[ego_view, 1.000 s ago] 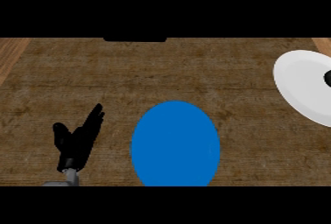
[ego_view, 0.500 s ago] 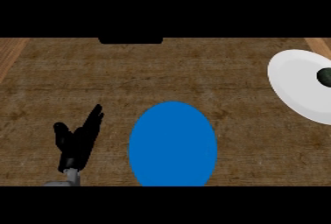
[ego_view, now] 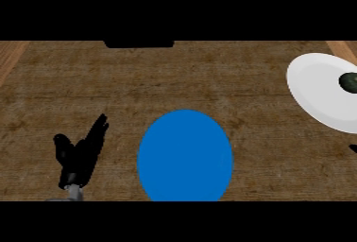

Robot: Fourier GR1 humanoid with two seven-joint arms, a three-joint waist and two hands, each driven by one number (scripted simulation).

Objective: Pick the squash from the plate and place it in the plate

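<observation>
Two plates sit on the worktop (ego_view: 209, 75): a white plate (ego_view: 320, 94) at the far right and a blue plate (ego_view: 185, 156) near the middle. One dark squash (ego_view: 349, 81) lies on the white plate, at the view's edge, so the carry to the blue plate looks outstanding. One left hand (ego_view: 80, 151) rests near left, fingers straight, holding nothing. A dark sliver at the right edge may be the other hand.

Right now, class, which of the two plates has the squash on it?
The white plate at the right edge holds the dark squash; the blue plate holds nothing.
</observation>
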